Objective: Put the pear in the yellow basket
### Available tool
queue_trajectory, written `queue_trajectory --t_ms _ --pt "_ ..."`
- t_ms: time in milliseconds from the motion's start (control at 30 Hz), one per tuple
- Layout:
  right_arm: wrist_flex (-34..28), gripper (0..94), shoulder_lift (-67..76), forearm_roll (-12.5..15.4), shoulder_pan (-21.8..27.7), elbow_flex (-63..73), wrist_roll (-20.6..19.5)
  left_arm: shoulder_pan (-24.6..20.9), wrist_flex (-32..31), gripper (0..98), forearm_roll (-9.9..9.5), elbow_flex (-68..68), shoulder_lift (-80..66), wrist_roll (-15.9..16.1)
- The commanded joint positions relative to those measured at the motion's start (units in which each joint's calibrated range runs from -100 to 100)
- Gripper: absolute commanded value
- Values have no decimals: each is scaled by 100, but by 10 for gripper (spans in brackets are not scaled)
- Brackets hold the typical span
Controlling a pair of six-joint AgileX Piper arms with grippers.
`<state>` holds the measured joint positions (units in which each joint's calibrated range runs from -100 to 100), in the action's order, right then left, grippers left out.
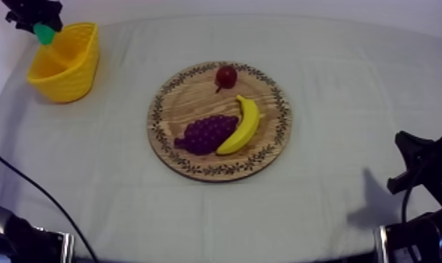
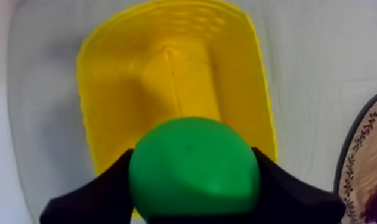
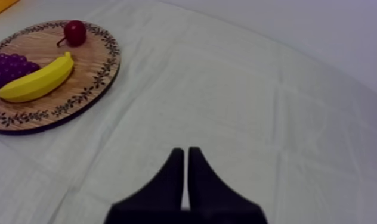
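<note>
My left gripper [image 1: 43, 32] hangs over the yellow basket [image 1: 65, 61] at the table's far left, shut on the green pear [image 1: 44, 33]. In the left wrist view the pear [image 2: 194, 168] sits between the two black fingers [image 2: 95, 193], directly above the basket's hollow [image 2: 176, 83]. The round wooden board [image 1: 219, 120] lies mid-table with a banana [image 1: 243, 126], purple grapes [image 1: 206, 133] and a small red fruit [image 1: 226, 76]. My right gripper [image 3: 186, 156] rests low over bare cloth at the right, its fingers together in a narrow wedge.
The right wrist view has the board [image 3: 92, 83] with banana [image 3: 36, 80], grapes [image 3: 6, 67] and red fruit [image 3: 75, 32] off beyond the gripper. The board's rim [image 2: 364, 149] lies beside the basket in the left wrist view. Open cloth surrounds the board.
</note>
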<state>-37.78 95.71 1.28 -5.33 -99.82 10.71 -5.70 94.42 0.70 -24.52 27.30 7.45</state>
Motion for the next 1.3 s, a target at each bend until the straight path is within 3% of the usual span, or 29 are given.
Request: queue_trajectory --t_ms 0,433,600,833,1267 --pt "-4 4 4 1 -3 5 1 -26 -20 489 -1 -83 407 12" --pt "-4 4 4 1 -3 5 1 -100 -277 512 11 -432 1600 -37" --pt "-4 4 4 1 -3 5 1 -98 -281 636 5 -475 1697 -149" --pt "-4 4 4 1 -3 5 1 -93 -160 914 -122 -597 1749 -181" --pt "-4 4 4 1 -3 5 1 -121 -131 956 -165 -612 1675 -51"
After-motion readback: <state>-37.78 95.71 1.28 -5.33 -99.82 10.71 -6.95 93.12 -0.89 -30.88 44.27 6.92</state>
